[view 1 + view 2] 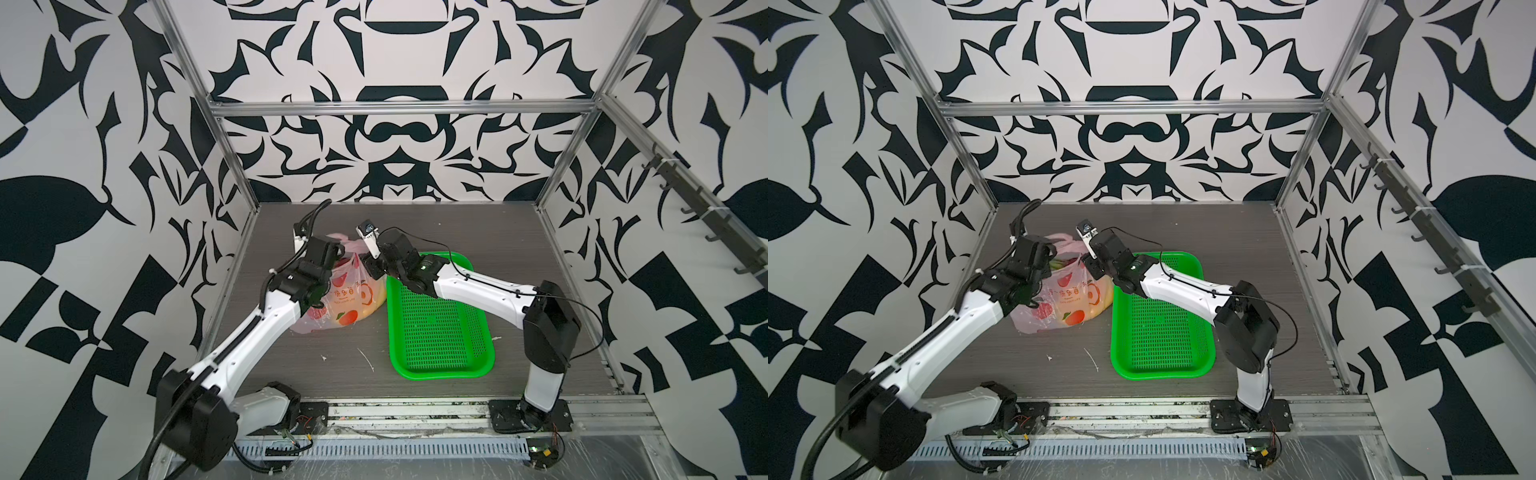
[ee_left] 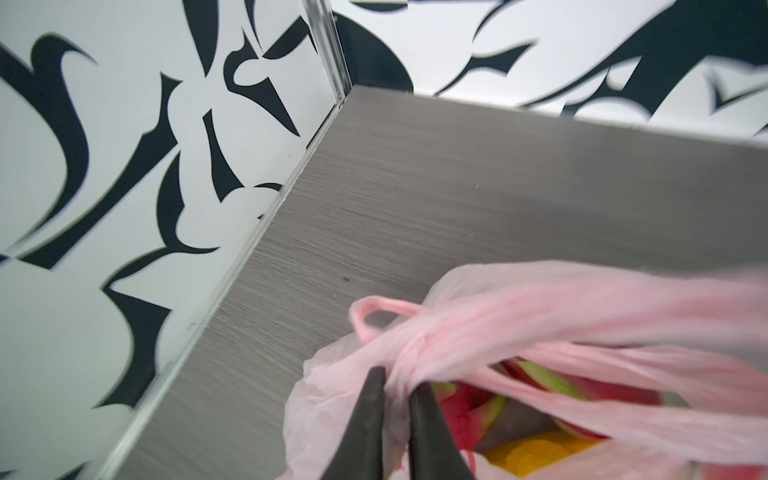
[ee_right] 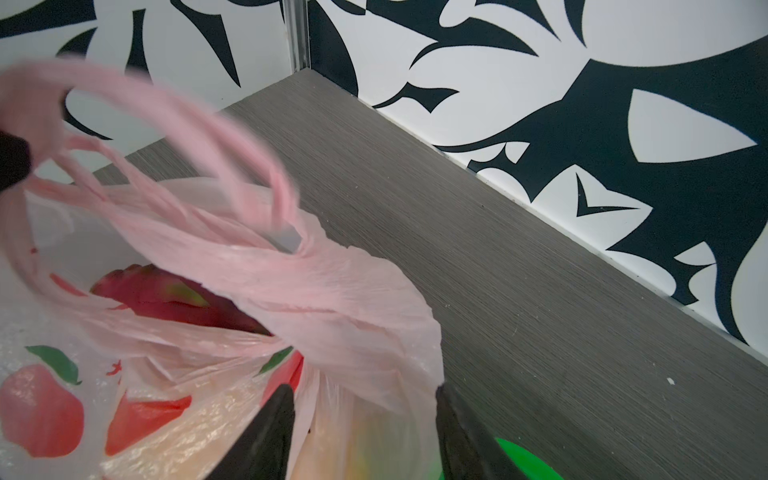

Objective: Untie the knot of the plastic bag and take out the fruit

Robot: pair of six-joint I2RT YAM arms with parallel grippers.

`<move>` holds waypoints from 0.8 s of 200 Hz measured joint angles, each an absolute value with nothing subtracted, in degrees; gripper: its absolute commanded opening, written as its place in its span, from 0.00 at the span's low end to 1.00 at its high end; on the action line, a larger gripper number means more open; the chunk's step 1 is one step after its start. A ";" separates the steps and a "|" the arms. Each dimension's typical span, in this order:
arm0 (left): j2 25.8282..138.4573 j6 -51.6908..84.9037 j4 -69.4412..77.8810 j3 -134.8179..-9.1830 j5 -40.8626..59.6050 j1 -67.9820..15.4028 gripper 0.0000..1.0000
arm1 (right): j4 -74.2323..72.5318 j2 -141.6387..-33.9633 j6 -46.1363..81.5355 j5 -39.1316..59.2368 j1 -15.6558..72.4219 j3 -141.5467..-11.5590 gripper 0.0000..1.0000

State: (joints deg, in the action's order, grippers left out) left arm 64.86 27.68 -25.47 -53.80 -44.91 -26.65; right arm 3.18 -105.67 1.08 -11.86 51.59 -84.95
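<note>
Grey table (image 1: 478, 232), fruit (image 3: 166, 297) inside plastic bag (image 1: 349, 297)

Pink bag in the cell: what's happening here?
Both arms are working on the pink plastic bag, which sits on the table beside the green basket. The left gripper is shut on the twisted plastic at the knot, which looks not yet undone. The right gripper stands open astride a fold at the bag's side. A dragon fruit and a yellow fruit are inside the bag.
</note>
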 measured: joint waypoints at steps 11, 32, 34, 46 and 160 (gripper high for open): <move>61.87 29.21 -23.49 -51.33 -44.51 -26.65 0.14 | 3.22 -105.67 0.86 -11.81 51.81 -84.95 0.59; 58.81 31.20 -20.38 -48.40 -43.46 -26.65 0.14 | 3.25 -105.67 -0.25 -11.79 52.47 -85.08 0.60; 58.65 31.35 -20.18 -48.25 -43.33 -26.65 0.14 | 3.27 -105.67 -0.43 -11.81 52.58 -85.12 0.61; 58.22 32.14 -19.03 -47.57 -42.59 -26.65 0.14 | 3.40 -105.75 -1.10 -11.79 52.99 -85.45 0.62; 51.27 36.73 -14.90 -43.22 -36.56 -26.65 0.14 | 4.97 -117.23 -4.95 -13.87 53.74 -98.85 0.68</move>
